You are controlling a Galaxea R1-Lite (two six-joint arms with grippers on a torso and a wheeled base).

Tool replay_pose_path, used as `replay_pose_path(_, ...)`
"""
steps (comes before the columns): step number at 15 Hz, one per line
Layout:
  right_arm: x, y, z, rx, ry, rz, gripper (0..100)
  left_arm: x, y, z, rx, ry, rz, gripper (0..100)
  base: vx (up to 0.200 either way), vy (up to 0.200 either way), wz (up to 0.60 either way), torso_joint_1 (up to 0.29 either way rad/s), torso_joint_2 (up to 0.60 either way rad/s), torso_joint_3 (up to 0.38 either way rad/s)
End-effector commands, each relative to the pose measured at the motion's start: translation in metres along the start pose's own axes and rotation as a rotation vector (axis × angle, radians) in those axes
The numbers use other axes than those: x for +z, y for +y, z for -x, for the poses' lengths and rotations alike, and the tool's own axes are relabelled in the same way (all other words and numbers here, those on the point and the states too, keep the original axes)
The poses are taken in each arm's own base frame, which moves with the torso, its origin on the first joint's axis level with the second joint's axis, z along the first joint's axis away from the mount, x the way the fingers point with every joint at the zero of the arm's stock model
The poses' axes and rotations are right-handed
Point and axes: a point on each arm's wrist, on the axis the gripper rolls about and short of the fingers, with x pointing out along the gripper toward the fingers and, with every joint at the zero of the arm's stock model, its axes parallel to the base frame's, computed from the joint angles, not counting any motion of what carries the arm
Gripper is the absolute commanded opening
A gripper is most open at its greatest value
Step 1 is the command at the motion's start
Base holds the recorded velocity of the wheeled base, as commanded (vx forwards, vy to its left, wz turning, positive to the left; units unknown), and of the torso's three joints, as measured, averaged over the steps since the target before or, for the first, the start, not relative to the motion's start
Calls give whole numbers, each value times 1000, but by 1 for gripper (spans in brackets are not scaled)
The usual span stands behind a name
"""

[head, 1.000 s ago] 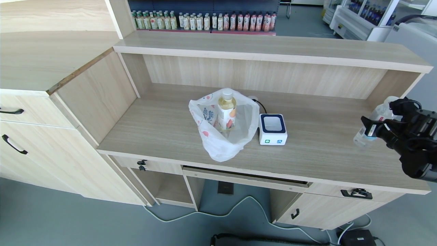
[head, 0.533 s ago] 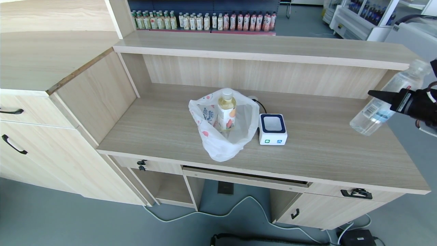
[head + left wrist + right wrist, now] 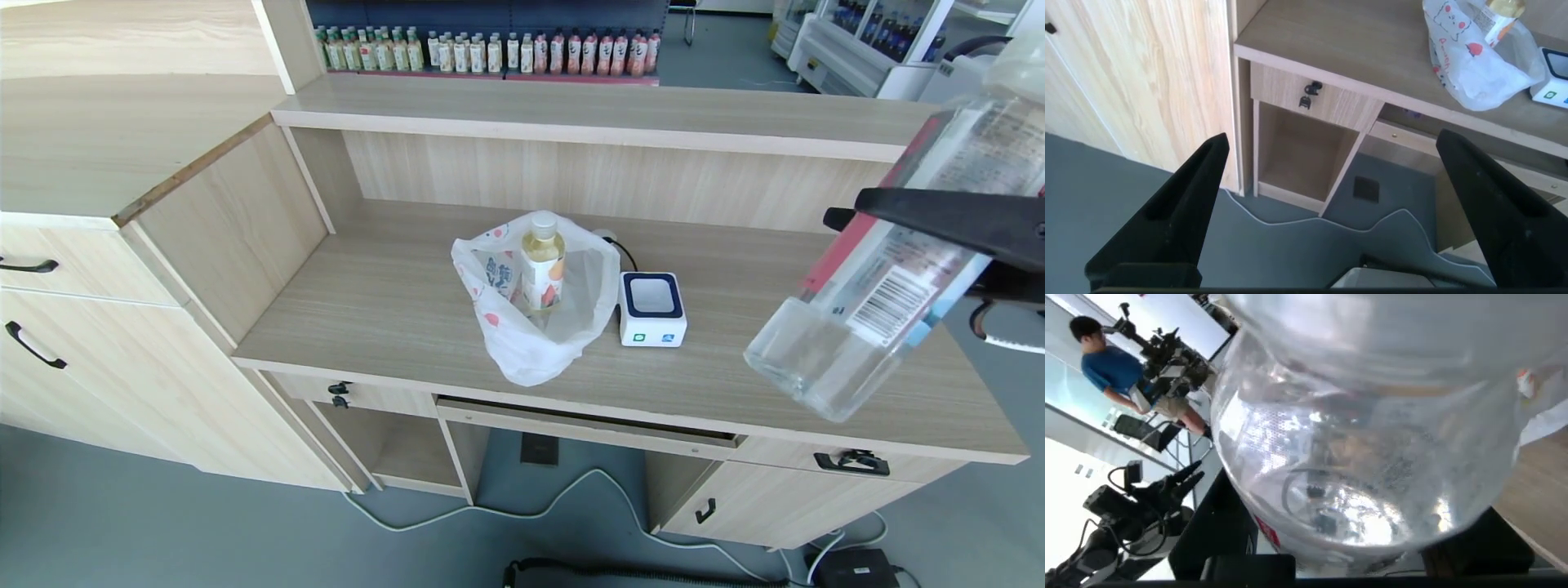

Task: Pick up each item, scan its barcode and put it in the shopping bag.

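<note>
**Clear water bottle in my right gripper, above the desk's right end**

I am holding the clear water bottle (image 3: 865,318) in my right gripper (image 3: 971,237), whose dark fingers are clamping across its labelled middle. The bottle is hanging in the air over the right end of the desk (image 3: 392,318), near the front edge and touching nothing there. It is tilting, with its base pointing down toward the desk's front and its cap end rising toward the right. The barcode (image 3: 887,302) on its label is facing up toward my head camera. In my right wrist view the bottle's clear shoulder and cap end are sitting right in front of the lens.

The white shopping bag (image 3: 522,343) is lying open near the middle of the desk, closer to the front edge than to the back panel. A tea bottle (image 3: 542,261) with a white cap is standing upright inside it. The scanner (image 3: 651,308), a small white box with a dark-framed window on top, is sitting just beside the bag on its right, and a dark cable (image 3: 625,250) is running from behind it toward the back.

My left gripper (image 3: 1333,140) is hanging with its fingers spread wide and nothing between them, higher than the desktop, off the desk's front left corner. From there the bag (image 3: 1470,61) is showing on the desk (image 3: 1290,37) below, with the scanner (image 3: 1556,75) past it.
</note>
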Motion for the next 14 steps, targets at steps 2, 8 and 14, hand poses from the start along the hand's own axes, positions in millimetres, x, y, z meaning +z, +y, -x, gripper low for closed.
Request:
replay_pose_path(2,8,32,8,113,-28,17,0,0,0,0,1,-1,0,100,0,0,0,0,0,0)
replay_pose_path(8,20,47,19,123,-44,6,0,0,0,0,1,-1,0,100,0,0,0,0,0,0)
replay_pose_path(14,1,50,15,190,23,-15,0,0,0,0,1,-1,0,100,0,0,0,0,0,0)
